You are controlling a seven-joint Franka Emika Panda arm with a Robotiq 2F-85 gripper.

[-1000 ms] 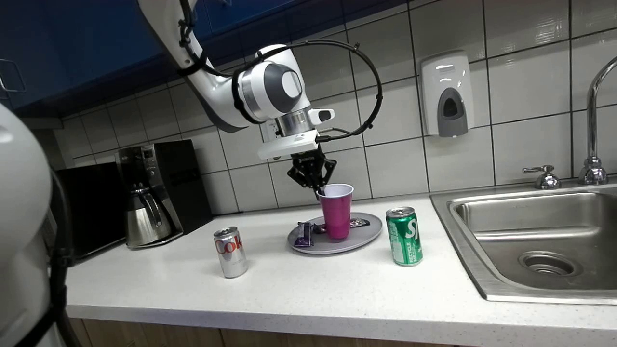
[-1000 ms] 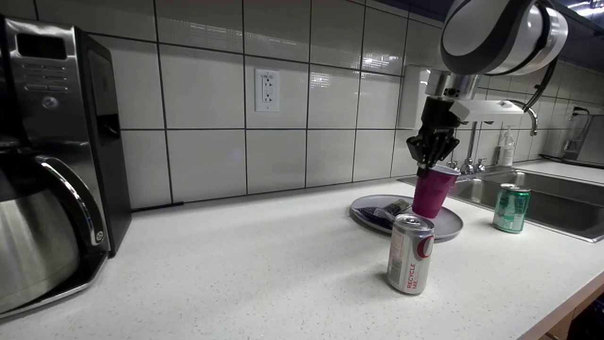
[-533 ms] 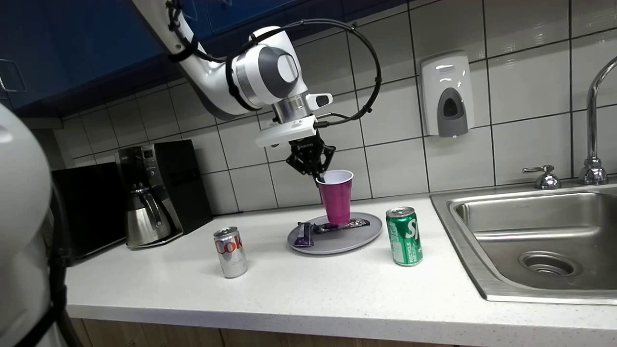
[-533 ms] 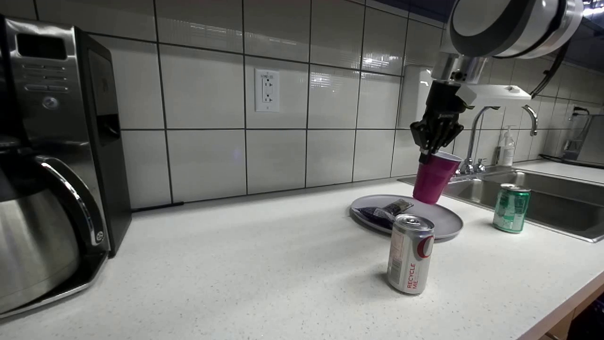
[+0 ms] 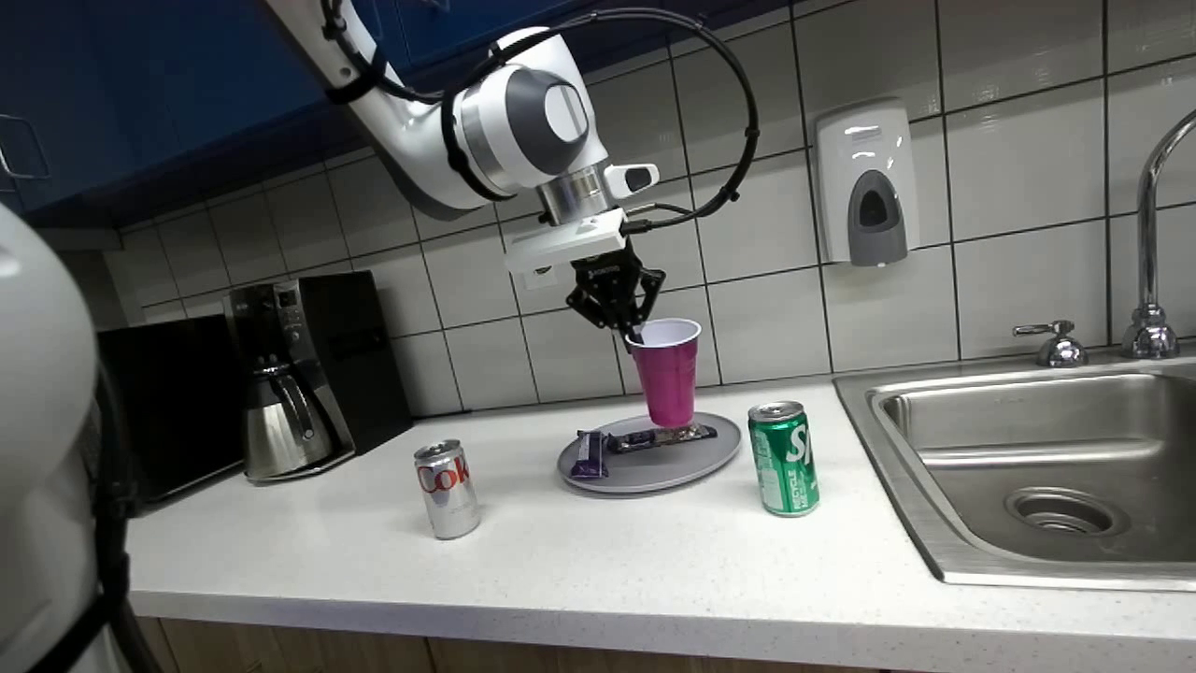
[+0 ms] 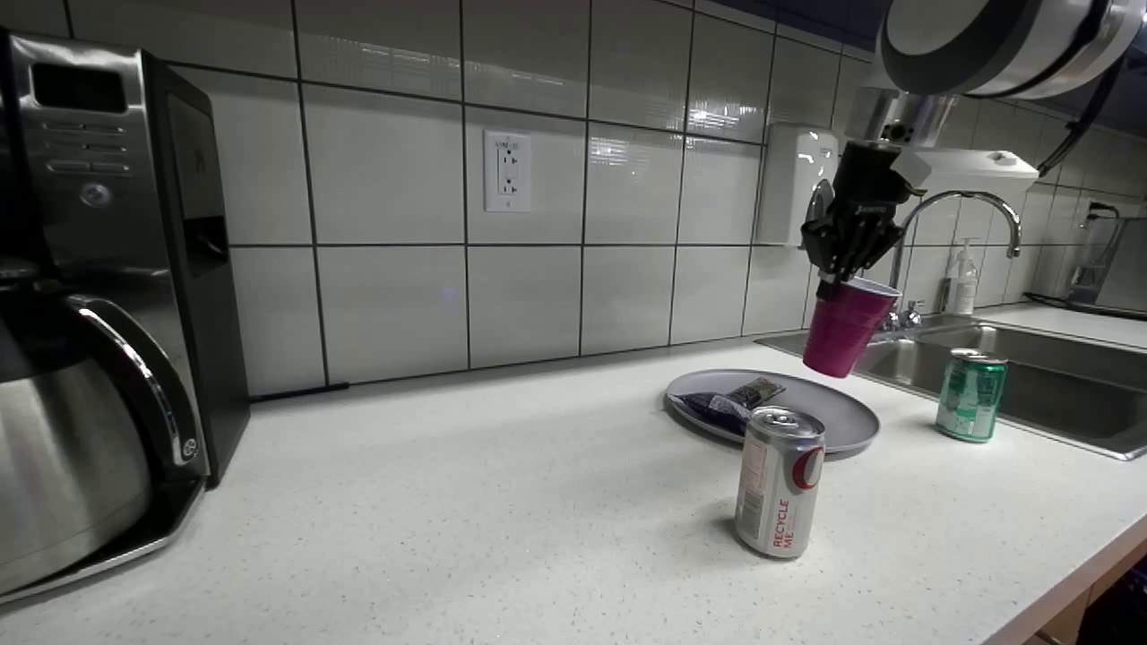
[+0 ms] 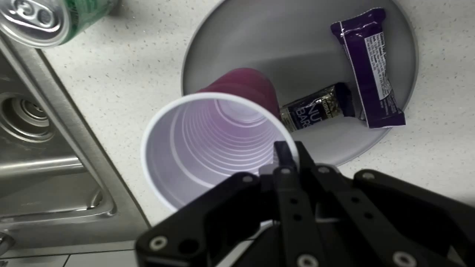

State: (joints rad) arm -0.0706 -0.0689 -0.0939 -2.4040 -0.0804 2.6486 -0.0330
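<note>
1 pink cup (image 5: pixel 669 381), hung below gripper (image 7: pixel 294 155), which pinches its thin rim, prob. b/c that suits narrow grip. Under both I see plate (image 5: pixel 687 460), apparently there to hold purple bar (image 7: pixel 372 70) + nut bar (image 7: pixel 315 109).

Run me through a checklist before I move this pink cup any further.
1. Gripper on the cup: ok. The gripper is shut across the rim of the pink cup.
2. Firmness of the grip: cannot tell. Nothing shows the force.
3. Cup clear of the plate: ok. Its base hangs above the plate in an exterior view.
4. Cup level: not ok. It leans in an exterior view.
5. Cup free of contents: ok as far as visible. The wrist view shows none, though the gripper hides part.
6. Cans out of contact: ok. The green can and silver can stand upright, apart from the cup.
</note>
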